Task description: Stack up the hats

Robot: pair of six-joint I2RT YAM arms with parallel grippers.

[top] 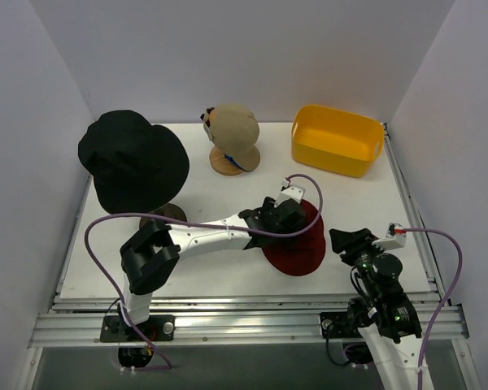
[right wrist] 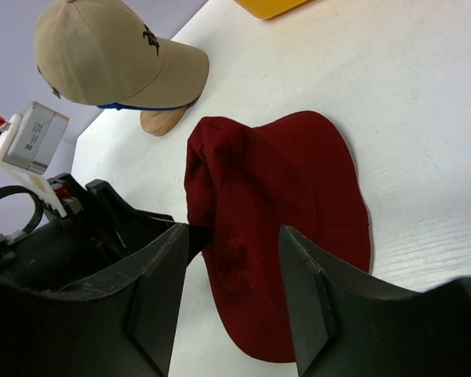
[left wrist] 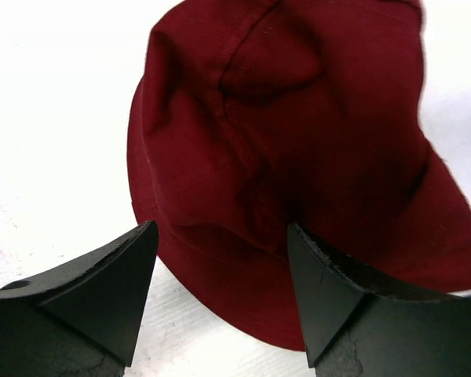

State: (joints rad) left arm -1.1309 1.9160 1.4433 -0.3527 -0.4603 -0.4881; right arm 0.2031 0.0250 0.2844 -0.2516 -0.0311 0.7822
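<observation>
The dark red bucket hat (top: 302,248) lies flat on the table right of centre. My left gripper (top: 281,213) hovers over its back-left part, open, with the brim showing between the two fingers in the left wrist view (left wrist: 243,157). My right gripper (top: 348,241) is open and empty, just right of the hat, which also shows in the right wrist view (right wrist: 290,204). The tan cap (top: 234,130) sits at the back centre over a thin blue edge of the blue cap (right wrist: 133,106). The black bucket hat (top: 134,158) stands raised at the back left.
A yellow basket (top: 337,140) stands at the back right. A round wooden base (top: 224,162) sits under the tan cap. A dark round foot (top: 164,215) shows below the black hat. The left arm stretches across the table's middle. Walls close in on three sides.
</observation>
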